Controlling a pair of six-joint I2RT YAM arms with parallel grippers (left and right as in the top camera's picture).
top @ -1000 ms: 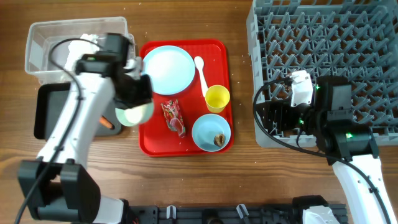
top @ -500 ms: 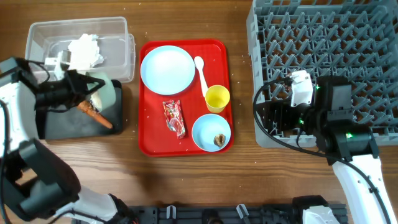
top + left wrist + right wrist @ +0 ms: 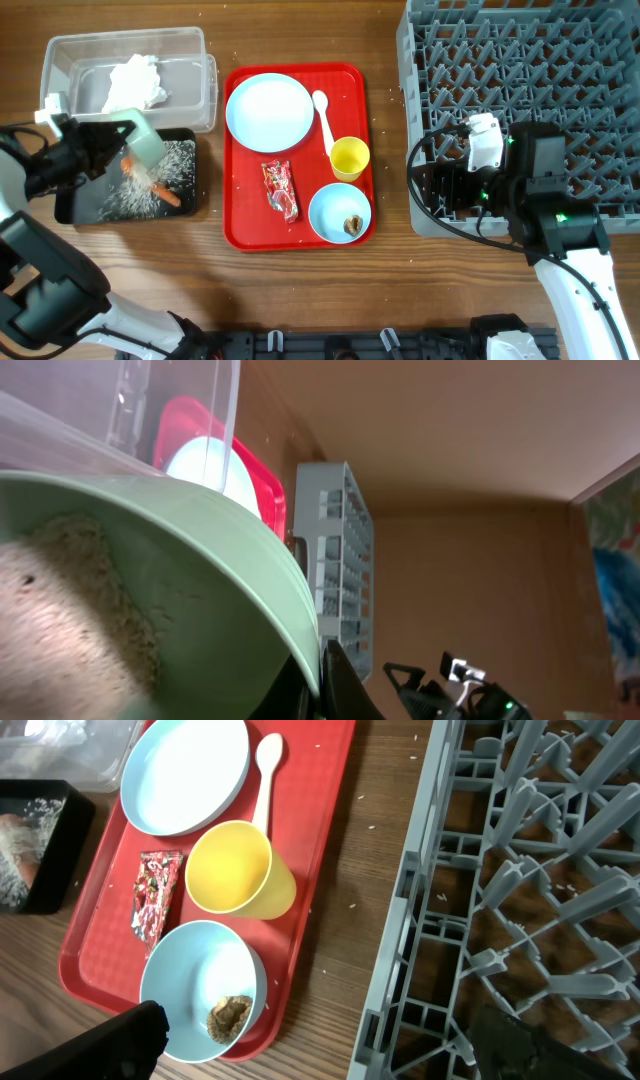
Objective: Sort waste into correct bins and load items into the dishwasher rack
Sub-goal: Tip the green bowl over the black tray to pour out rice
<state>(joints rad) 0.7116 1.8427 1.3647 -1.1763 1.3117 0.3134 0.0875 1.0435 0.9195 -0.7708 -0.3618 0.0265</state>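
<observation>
The grey dishwasher rack [image 3: 520,90] fills the right end of the bench [image 3: 300,290], and no dishes show among its pegs. My right fingers [image 3: 315,1025] hang by its near left corner, spread wide with nothing between them.

The red tray [image 3: 245,235] lies mid-bench. To its left the clear tub [image 3: 60,60] holds the crumpled napkin [image 3: 135,85]. The black tray [image 3: 72,208] sits just in front of the tub.

On the red tray the blue plate [image 3: 268,112] is at the back and a blue bowl [image 3: 338,212] is at the front right.

My left fingers [image 3: 312,682] are pinched tight on the rim of the green bowl [image 3: 140,140], which is tipped steeply over the black tray.

The yellow cup [image 3: 349,158] stands between plate and blue bowl. The wrapper [image 3: 279,190] lies left of the blue bowl, and the spoon [image 3: 322,115] lies just right of the plate.

The carrot [image 3: 165,192] rests in the black tray. The brown lump [image 3: 352,225] sits in the blue bowl.

Rice [image 3: 125,195] is scattered across the black tray, with more clinging inside the tipped bowl.
</observation>
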